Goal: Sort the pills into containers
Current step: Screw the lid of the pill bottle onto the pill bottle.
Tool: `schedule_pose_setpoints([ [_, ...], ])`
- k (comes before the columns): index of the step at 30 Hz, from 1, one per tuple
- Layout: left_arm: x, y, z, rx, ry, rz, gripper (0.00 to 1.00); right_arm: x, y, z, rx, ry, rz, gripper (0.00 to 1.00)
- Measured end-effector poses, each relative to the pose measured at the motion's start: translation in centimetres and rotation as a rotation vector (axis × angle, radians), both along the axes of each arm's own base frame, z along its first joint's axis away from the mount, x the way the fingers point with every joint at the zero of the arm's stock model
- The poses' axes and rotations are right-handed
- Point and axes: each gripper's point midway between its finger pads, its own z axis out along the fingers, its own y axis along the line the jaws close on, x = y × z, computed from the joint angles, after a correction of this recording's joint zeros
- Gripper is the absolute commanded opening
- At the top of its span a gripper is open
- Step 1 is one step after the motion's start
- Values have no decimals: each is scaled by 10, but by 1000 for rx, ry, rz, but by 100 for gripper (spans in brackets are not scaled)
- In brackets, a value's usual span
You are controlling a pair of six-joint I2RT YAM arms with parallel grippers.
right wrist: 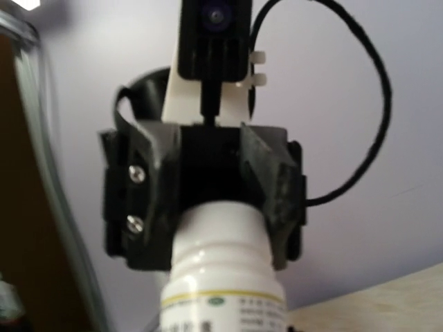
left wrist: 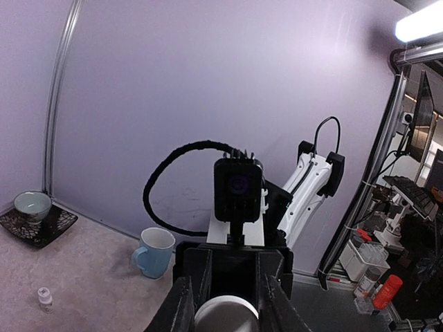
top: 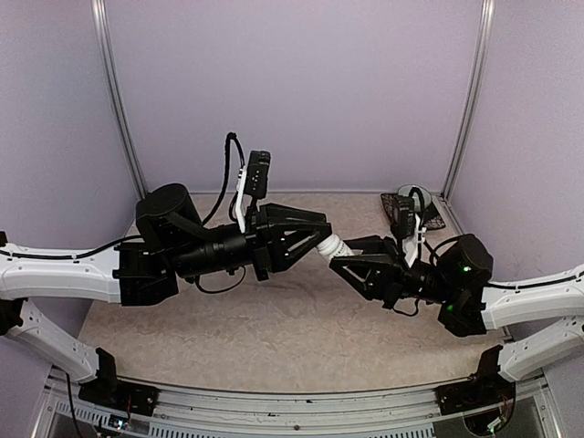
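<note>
The white pill bottle (top: 334, 247) hangs above the table's (top: 274, 315) centre, between my two arms; the left gripper (top: 320, 238) is clamped on its cap end; the right gripper (top: 347, 262) is closed on the labelled body; in the far right corner a green bowl (left wrist: 32, 203) sits on a dark saucer (left wrist: 43, 227); a pale blue mug (left wrist: 155, 252) stands by the right wall; a small vial (left wrist: 45, 297) stands apart from it.

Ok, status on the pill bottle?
Left jaws and right jaws shut on white plastic pill bottle, midair. Containers in view. Pale blue mug off aside.
</note>
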Motion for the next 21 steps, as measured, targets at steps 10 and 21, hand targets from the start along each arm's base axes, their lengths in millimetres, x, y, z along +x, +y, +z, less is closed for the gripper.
schedule_pose_setpoints([
  [10,-3,-1,0,10,-56,-2,33,-2,-4,2,60,189,209,2],
  [21,-16,-1,-12,64,-64,-38,65,13,-20,25,167,207,155,0],
])
